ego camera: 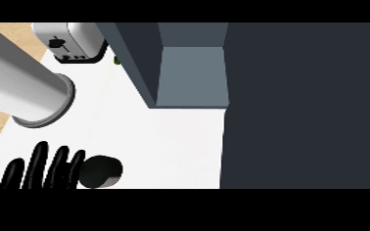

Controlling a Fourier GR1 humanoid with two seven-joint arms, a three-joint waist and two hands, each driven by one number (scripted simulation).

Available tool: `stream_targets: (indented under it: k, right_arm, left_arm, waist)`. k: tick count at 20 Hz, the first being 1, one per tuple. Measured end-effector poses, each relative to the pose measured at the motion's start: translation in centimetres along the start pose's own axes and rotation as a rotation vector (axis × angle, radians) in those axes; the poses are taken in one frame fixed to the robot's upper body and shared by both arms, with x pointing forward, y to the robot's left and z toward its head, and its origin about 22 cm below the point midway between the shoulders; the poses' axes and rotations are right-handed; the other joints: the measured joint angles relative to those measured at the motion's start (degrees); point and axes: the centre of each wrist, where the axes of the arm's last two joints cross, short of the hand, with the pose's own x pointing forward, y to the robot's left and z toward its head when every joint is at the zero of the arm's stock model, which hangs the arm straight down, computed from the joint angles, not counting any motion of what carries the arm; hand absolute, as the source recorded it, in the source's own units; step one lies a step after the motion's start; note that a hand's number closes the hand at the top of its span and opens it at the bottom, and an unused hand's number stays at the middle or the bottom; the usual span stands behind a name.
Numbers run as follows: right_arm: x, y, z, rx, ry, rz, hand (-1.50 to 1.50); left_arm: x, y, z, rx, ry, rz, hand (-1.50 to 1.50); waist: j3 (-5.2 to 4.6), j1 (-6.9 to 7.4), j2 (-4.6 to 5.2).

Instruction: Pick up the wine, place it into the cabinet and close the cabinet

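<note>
The cabinet point(145, 63) stands open at the upper middle, its pale blue-grey inside point(194, 76) showing nothing in it. Its dark door point(296, 107) fills the whole right side. A small green sliver point(116, 60) peeks out at the cabinet's left wall; the rest is hidden. My left hand point(45, 170) shows at the lower left, fingers straight and pointing up, holding nothing, with the dark wine bottle point(101, 171) beside them. A grey cylinder looms large at the left. The right hand does not show.
A silver toaster point(74, 40) sits at the upper left next to the cabinet. The white counter point(170, 147) stretches from the cabinet down toward the hand. A strip of wooden floor point(16, 32) shows at the far left.
</note>
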Motion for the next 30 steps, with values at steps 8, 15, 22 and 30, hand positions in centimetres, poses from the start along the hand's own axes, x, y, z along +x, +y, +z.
stream_targets:
  k: [8, 15, 22, 30]
  right_arm:
    - [0.7, 0.3, -0.5, 0.002, 0.029, 0.003, -1.5]
    - [1.1, 0.8, -1.0, 0.006, 0.035, -0.007, -1.5]
    - [1.6, 0.6, -1.4, -0.015, 0.039, 0.012, -1.5]
    - [2.2, 0.1, -1.7, -0.04, 0.028, 0.042, -1.5]
  left_arm:
    - [0.2, -1.7, 0.6, 0.039, 0.048, 0.049, -1.5]
    - [0.5, -1.0, 0.5, 0.085, 0.079, 0.006, -1.5]
    - [0.5, 0.5, 0.9, 0.144, 0.092, -0.087, -1.5]
    - [0.6, 2.5, 0.9, 0.218, 0.08, -0.186, -1.5]
  waist:
    - [0.02, 0.0, -0.03]
    - [0.02, -0.12, -0.08]
    - [-0.02, 0.05, -0.18]
    - [-0.06, 0.01, -0.21]
